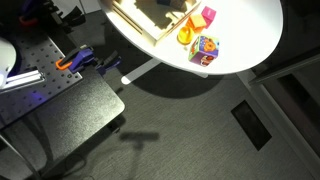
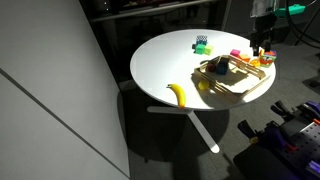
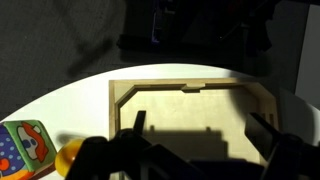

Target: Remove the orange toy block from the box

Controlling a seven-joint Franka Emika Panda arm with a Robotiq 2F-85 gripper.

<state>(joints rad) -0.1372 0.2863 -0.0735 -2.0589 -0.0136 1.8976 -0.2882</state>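
The light-wood box [image 3: 190, 92] shows in the lower middle of the wrist view, and the part of its floor that shows is bare. It also shows in both exterior views [image 1: 140, 22] [image 2: 240, 88]. My gripper [image 3: 200, 130] hangs above the box with its fingers spread wide and nothing between them. In an exterior view it is at the box's far end [image 2: 263, 42]. The orange toy block [image 1: 186, 36] lies just beyond the box's corner rim, beside the multicoloured cube [image 1: 205, 48]. I cannot tell whether it touches the rim.
A pink block [image 1: 208, 15] lies near the cube on the round white table [image 1: 250, 30]. A banana [image 2: 178, 95] lies by the table's front edge. The cube [image 3: 25, 145] and a yellow piece [image 3: 68, 155] show left of the box.
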